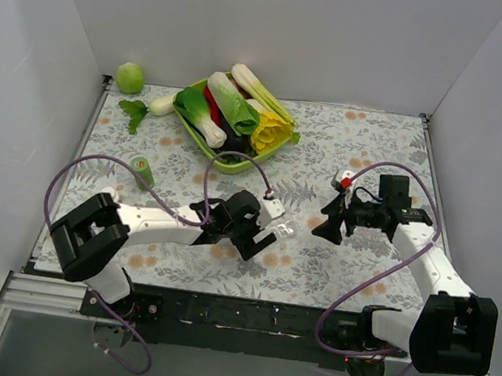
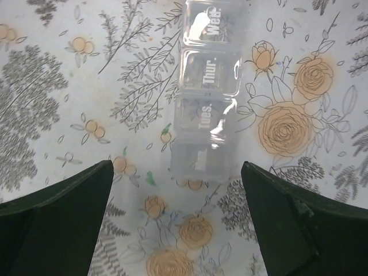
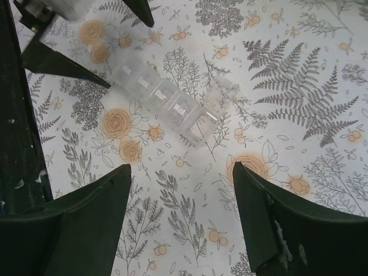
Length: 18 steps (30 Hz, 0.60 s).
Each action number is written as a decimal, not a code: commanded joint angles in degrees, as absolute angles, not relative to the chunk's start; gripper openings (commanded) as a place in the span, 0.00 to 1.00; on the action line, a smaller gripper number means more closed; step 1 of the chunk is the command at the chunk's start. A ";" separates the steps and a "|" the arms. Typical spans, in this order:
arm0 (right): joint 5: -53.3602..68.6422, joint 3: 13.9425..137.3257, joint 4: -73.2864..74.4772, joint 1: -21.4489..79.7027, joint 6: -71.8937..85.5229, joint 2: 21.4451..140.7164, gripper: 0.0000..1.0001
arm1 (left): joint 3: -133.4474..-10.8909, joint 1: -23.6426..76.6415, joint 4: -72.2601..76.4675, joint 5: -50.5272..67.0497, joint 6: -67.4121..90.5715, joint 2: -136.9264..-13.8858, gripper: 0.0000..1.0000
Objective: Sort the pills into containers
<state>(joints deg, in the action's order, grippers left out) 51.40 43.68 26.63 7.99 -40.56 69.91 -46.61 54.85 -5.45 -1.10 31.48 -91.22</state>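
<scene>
Black, tapered and spread empty, the left hand (image 2: 176, 169) has the clear plastic pill-organiser strip (image 2: 210, 109) just ahead, centred between its tips. The strip's glossy, square, day-labelled compartments (image 2: 211, 77) run straight away over the flower-printed surface (image 2: 69, 86). The right hand (image 3: 183, 167), also released, hangs farther off, with the strip aslant to it.

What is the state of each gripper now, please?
Left gripper: open, holding nothing, over one end of the pill organiser.
Right gripper: open, holding nothing.

Bright even light, soft shadows, slightly blurred wrist views
</scene>
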 commanded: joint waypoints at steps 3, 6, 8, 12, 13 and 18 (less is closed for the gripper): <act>58.18 42.19 25.57 2.91 -41.48 65.04 0.80 | -46.49 52.30 -14.58 -5.80 42.52 -72.62 0.98; 59.32 42.63 25.93 1.85 -41.48 64.51 0.79 | -47.11 46.86 -20.20 -4.13 50.70 -64.18 0.98; 59.59 42.63 26.10 1.50 -41.48 64.25 0.79 | -47.55 41.68 -24.32 -5.79 58.86 -59.10 0.98; 58.89 42.36 26.10 0.62 -41.75 63.90 0.79 | -49.74 26.77 -34.43 -4.66 70.47 -56.43 0.98; 58.80 42.36 26.10 0.62 -41.75 64.07 0.79 | -50.09 23.93 -36.45 -4.40 72.23 -56.69 0.98; 58.88 42.89 27.33 -1.23 -42.27 65.21 0.79 | -48.78 1.55 -44.38 -0.09 74.88 -57.92 0.97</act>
